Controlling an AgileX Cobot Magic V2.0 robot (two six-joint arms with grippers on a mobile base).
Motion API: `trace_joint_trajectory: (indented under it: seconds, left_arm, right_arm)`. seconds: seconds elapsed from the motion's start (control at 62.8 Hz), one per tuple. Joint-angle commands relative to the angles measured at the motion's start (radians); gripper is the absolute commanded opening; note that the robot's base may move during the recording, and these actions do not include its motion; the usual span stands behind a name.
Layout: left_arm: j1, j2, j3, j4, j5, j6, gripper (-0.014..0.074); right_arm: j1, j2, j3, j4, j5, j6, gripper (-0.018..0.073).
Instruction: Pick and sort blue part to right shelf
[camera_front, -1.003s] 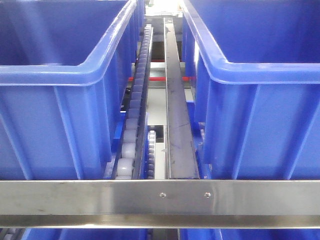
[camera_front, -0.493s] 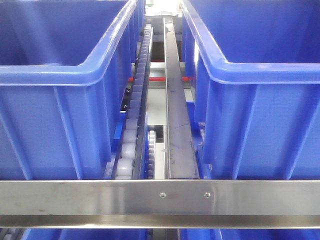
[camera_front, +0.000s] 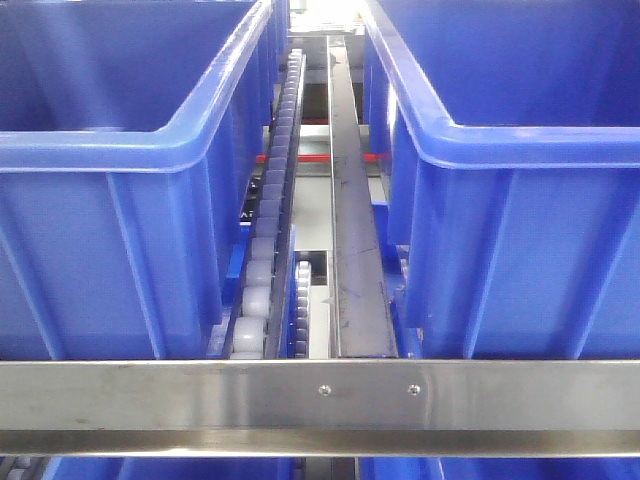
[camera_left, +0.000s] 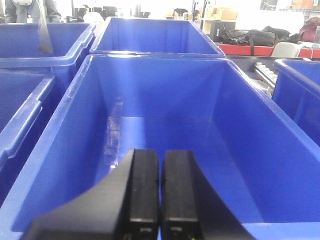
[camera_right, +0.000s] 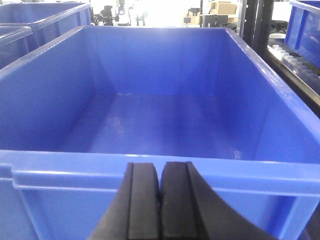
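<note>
The blue part is out of view in every frame. The right shelf fills the front view: a steel front bar (camera_front: 320, 395) with two screws, grey roller rails (camera_front: 275, 200), and a large blue bin on each side (camera_front: 110, 220) (camera_front: 520, 230). My left gripper (camera_left: 160, 162) is shut with nothing between its black fingers, held over the near wall of a blue bin (camera_left: 165, 130) whose floor is bare. My right gripper (camera_right: 160, 172) is also shut on nothing, just in front of the near rim of another bare-floored blue bin (camera_right: 160, 120).
More blue bins (camera_left: 30, 75) stand to the left and behind in the left wrist view. A steel channel (camera_front: 355, 250) runs between the two bins. Roller rails (camera_right: 295, 62) lie to the left of the right-hand bin. Workshop clutter sits far behind.
</note>
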Motion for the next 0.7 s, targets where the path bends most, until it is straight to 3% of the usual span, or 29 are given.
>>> trace_joint_trajectory:
  seconds: [0.0,0.684]
  left_arm:
    - [0.002,0.011,-0.027,-0.003,-0.078,-0.008,0.0125]
    - [0.002,0.011,-0.027,-0.003,-0.078,-0.008,0.0125]
  right_arm:
    - [-0.010,-0.023,-0.021,-0.013,-0.090,-0.008,0.0046]
    - [-0.014,-0.023,-0.021,-0.013,-0.077,-0.008,0.0046]
